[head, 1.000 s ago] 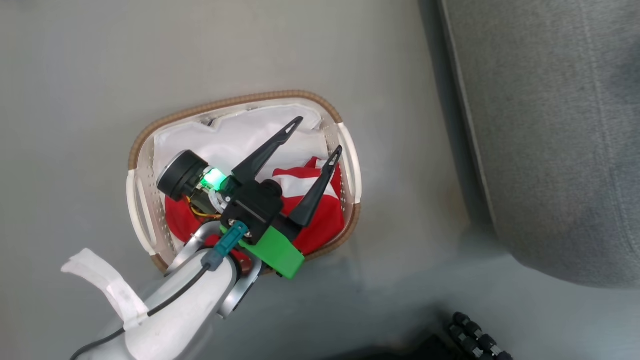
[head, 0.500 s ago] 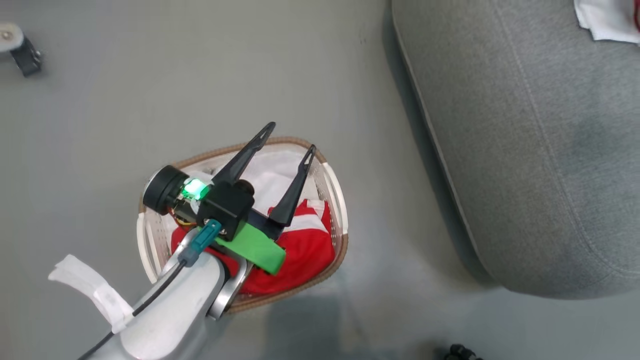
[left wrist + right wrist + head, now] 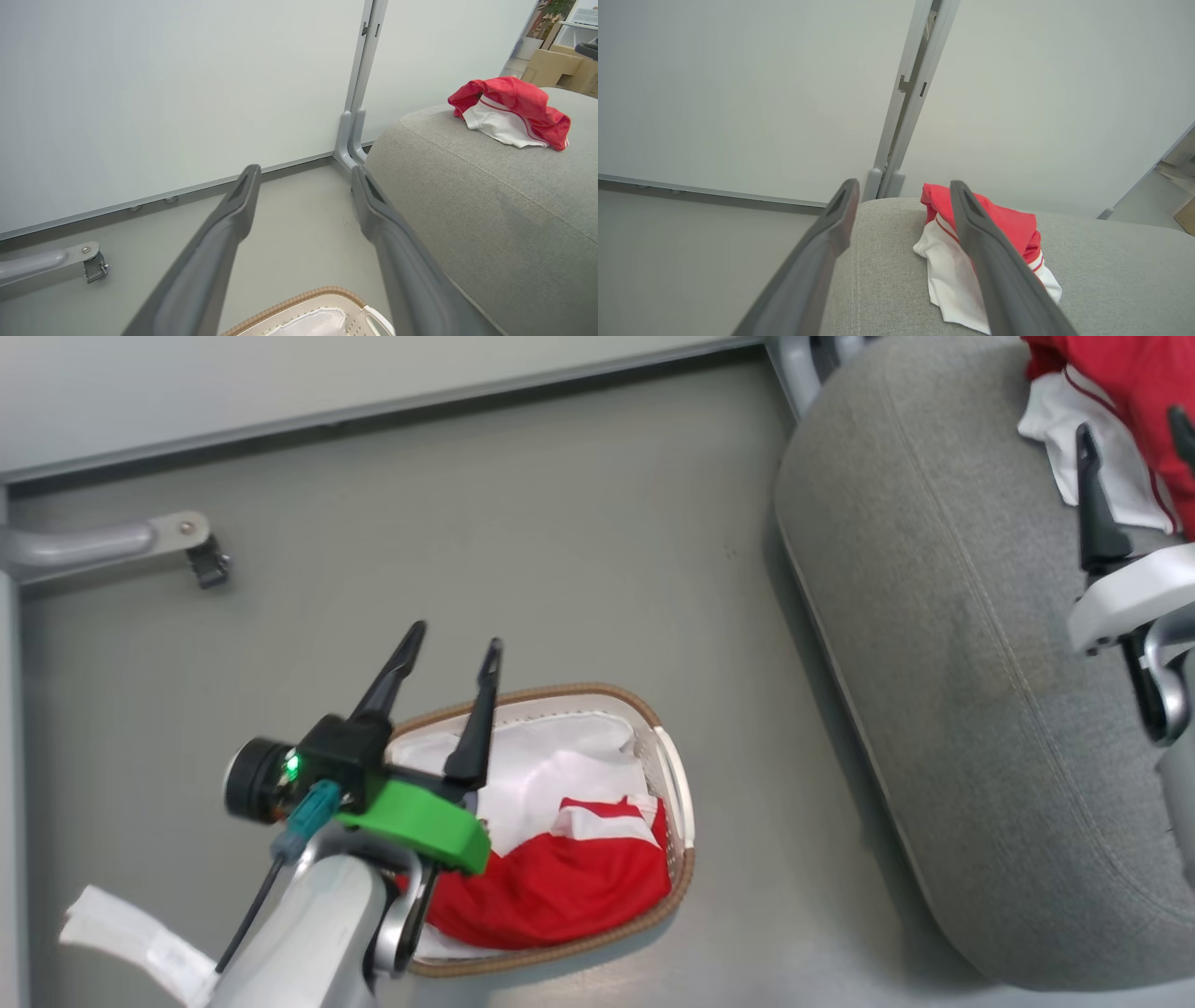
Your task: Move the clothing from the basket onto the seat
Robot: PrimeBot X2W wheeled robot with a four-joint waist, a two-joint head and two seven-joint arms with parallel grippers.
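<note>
The white basket [image 3: 674, 782] with a brown woven rim stands on the floor left of the seat, its rim [image 3: 303, 298] also at the bottom of the left wrist view. Red clothing [image 3: 560, 887] with white stripes lies in it on a white liner [image 3: 551, 770]. My left gripper [image 3: 455, 637] hangs open and empty above the basket's left rim. The grey seat [image 3: 934, 663] bears another red and white garment [image 3: 1120, 392] [image 3: 509, 112] [image 3: 1013, 226]. My right gripper [image 3: 1131, 429] [image 3: 903, 184] stands open just before that garment, holding nothing.
A pale wall panel with a metal post [image 3: 906, 107] runs behind the floor and the seat. A grey metal foot with a caster [image 3: 191, 551] [image 3: 93, 268] lies on the floor at the far left. Bare grey floor separates basket and seat.
The head view has swung upward, bringing in the wall, the garment on the seat and my right gripper. My left gripper, still open, has shifted from over the basket's middle to its left rim.
</note>
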